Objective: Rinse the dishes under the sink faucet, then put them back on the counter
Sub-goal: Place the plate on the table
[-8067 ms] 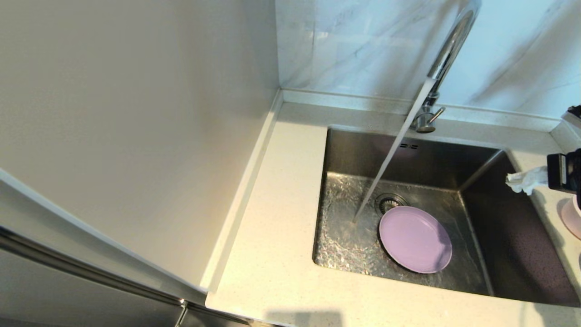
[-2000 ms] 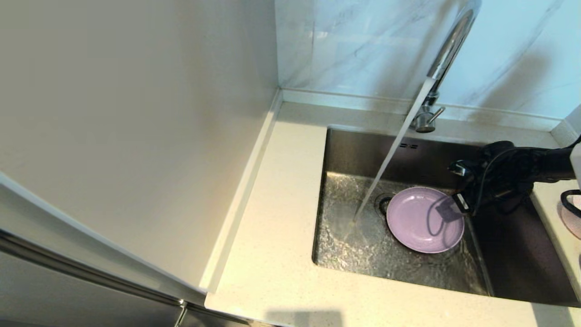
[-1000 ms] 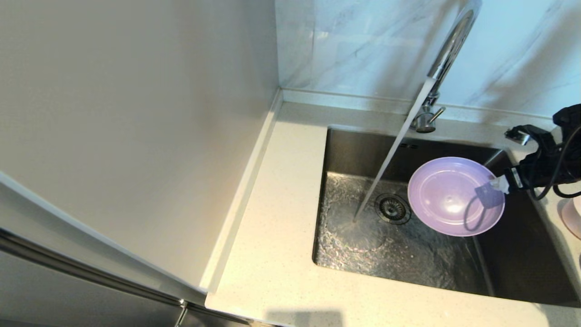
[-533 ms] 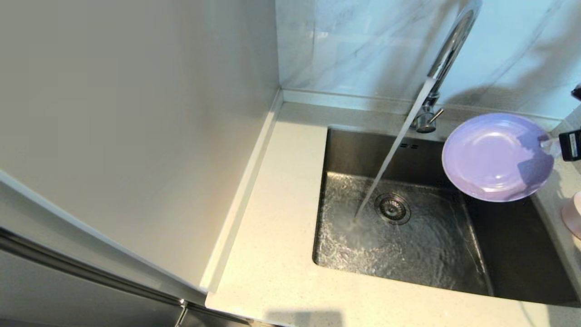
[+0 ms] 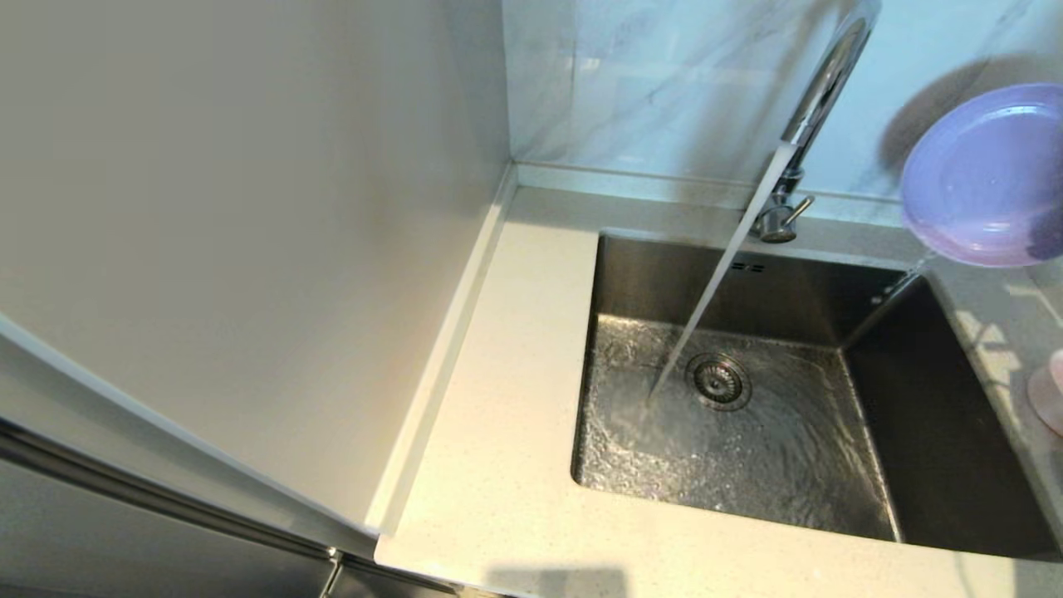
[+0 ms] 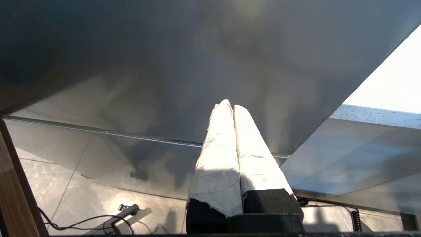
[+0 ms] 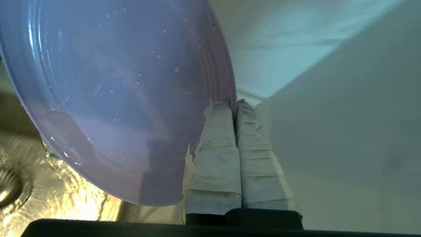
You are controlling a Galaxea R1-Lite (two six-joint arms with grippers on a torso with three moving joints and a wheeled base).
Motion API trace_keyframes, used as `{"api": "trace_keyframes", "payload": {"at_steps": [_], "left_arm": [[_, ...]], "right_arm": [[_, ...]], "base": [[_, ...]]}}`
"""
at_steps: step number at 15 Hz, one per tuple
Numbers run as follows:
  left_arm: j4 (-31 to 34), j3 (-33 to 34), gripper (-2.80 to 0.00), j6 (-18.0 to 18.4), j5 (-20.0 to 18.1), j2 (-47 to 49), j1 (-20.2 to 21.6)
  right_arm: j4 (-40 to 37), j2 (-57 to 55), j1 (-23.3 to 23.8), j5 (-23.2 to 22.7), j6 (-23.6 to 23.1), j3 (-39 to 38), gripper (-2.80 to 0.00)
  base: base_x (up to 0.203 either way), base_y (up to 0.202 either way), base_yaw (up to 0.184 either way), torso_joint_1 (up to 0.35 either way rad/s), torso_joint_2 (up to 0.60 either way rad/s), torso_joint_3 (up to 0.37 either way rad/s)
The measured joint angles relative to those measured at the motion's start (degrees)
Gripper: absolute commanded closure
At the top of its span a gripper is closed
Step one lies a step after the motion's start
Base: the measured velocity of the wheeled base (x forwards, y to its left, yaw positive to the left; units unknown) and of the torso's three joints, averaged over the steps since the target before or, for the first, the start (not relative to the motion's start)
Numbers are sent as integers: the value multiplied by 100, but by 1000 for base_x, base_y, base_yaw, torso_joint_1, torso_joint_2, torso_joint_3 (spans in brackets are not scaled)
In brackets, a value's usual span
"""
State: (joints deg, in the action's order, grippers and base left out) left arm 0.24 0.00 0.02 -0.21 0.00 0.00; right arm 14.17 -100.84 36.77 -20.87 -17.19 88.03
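Gripping lavender plate [image 7: 108, 98] rim, apparently tight: right claw [image 7: 235, 103].

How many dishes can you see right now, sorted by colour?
Lavender: 1, the plate, pinched at its rim by the right gripper above the sink.
Pale pink: 1, a dish cut off at the edge, on the counter.
Total: 2

Wet lavender plate [image 5: 988, 174] tilted in the air beyond the sink's [image 5: 947, 432] far right corner, faucet [image 5: 818, 100] running.
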Motion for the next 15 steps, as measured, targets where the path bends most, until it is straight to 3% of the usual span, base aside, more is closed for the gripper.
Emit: {"api": "trace_keyframes", "payload": {"at_steps": [7, 10, 15], "left_arm": [[2, 0, 0, -2, 0, 0, 0], [0, 0, 0, -2, 0, 0, 0], [0, 0, 0, 0, 0, 0, 0]], "right_arm": [[1968, 428, 1035, -31, 1879, -569, 0], [2295, 796, 1485, -278, 2511, -789, 0], [2336, 1464, 1722, -581, 3689, -921, 0]], "base": [[0, 0, 0, 0, 0, 0], [0, 0, 0, 0, 0, 0], [0, 0, 0, 0, 0, 0]]}}
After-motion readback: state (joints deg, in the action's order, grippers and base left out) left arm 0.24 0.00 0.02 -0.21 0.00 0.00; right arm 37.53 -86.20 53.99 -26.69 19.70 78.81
